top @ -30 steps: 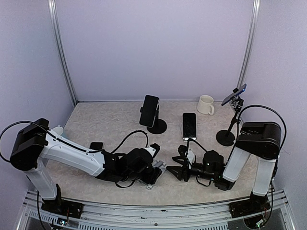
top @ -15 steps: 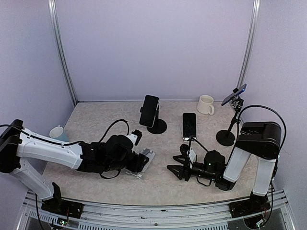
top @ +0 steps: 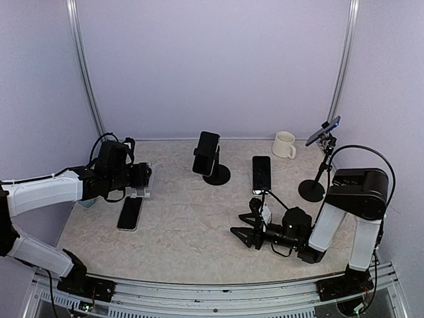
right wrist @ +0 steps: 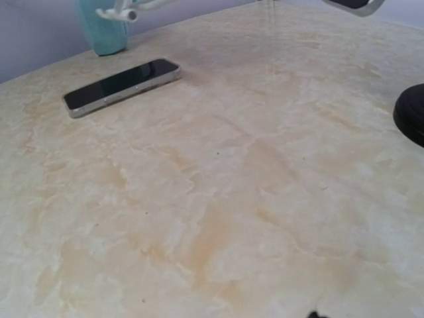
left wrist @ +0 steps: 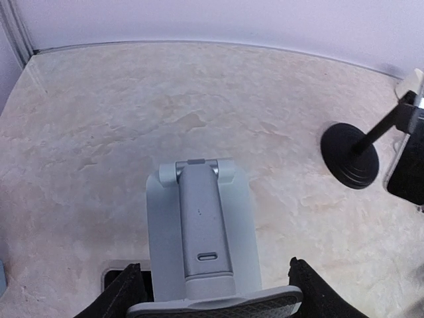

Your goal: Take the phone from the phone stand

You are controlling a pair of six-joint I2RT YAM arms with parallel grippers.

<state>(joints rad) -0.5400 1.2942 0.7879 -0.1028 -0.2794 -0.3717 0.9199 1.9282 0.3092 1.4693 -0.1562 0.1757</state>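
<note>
The phone (top: 130, 212) lies flat near the counter's left edge, free of the stand (left wrist: 199, 225). Likely stiff, glassy, slippery; best pinched across its long edges. Left gripper (top: 144, 180) is clamped on the stand just behind it; right gripper (top: 242, 236) rests spread near the front edge.

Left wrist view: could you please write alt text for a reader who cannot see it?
An empty grey phone stand is held in the left gripper over a beige marbled table. A black round-based stand with a dark phone is at the right edge, and part of another phone shows at the lower left.
</note>
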